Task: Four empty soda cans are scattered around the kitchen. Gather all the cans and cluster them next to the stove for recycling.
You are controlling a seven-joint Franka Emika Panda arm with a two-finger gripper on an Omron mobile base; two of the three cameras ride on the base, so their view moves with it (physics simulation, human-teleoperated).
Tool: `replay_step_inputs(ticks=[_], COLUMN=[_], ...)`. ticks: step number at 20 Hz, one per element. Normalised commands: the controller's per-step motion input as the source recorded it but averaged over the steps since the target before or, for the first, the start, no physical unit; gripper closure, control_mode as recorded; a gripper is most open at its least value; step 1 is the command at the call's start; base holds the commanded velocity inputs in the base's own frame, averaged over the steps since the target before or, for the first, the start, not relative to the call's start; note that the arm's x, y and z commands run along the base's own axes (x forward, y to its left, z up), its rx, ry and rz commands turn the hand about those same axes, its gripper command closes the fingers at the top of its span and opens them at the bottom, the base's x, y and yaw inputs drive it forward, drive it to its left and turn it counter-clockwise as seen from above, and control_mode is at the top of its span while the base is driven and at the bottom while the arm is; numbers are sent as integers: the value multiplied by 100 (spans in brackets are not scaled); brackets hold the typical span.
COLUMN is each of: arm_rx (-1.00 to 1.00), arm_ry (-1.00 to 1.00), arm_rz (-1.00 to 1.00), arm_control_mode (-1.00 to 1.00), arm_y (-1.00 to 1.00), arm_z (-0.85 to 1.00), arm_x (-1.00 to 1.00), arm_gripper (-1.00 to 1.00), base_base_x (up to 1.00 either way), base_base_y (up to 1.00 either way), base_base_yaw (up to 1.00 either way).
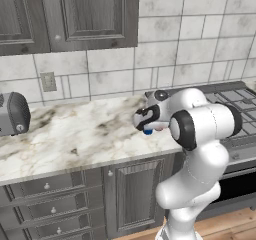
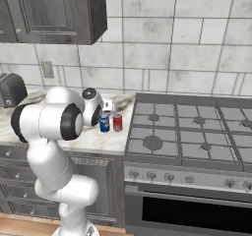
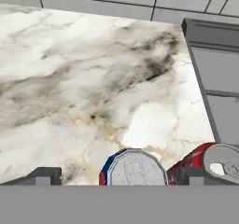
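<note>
Your gripper (image 3: 116, 176) has its jaws spread wide, holding nothing, and the small blue cylindrical soda can (image 3: 133, 168) stands between the fingertips. At three o'clock from it, almost touching, stands the red soda can (image 3: 207, 164). Lift straight, I think; a sideways pull could knock either over. Both are upright, long axis vertical, on the marble counter (image 3: 84, 87) beside the dark grey stove (image 2: 192, 132).
</note>
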Motion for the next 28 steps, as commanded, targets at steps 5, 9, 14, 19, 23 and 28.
replay_step_inputs(ticks=[5,9,14,19,23,28], arm_rx=[0,0,0,0,0,0], arm_ry=[-7,6,27,11,-4,-2], arm_rz=[2,0,0,0,0,0], arm_control_mode=[-100,-100,-100,-100,-100,-100], arm_y=[-15,0,0,0,-1,0], arm_z=[52,64,70,57,20,20], arm_x=[-24,-56,-59,-80,-85,-78], arm_gripper=[-100,-100,-100,-100,-100,-100], base_base_x=[0,0,0,0,0,0], base_base_y=[0,0,0,0,0,0], base_base_yaw=[0,0,0,0,0,0])
